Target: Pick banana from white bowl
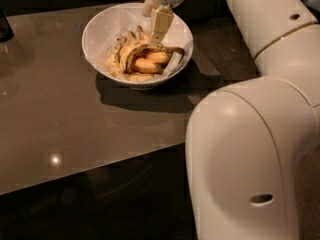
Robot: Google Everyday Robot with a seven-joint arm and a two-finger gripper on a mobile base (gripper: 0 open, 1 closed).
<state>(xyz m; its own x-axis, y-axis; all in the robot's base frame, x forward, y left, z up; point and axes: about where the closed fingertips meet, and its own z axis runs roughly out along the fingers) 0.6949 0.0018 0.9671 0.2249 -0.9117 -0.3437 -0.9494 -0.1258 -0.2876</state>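
The white bowl (102,31) stands on the grey table at the back centre. In it lies the banana (125,58), long, pale yellow and dark-streaked, curving along the left side. Beside it are plumper orange-yellow bananas (150,61). My gripper (159,31) comes down from the top edge into the bowl's right half. Its tip is just above or touching the pile where the bananas meet. Whether it touches the streaked banana I cannot tell.
My white arm (250,149) fills the right side and hides the table's right edge. The glossy grey table (60,119) stretches left and forward, with its front edge running above a dark floor. A dark object (5,26) stands at the far left edge.
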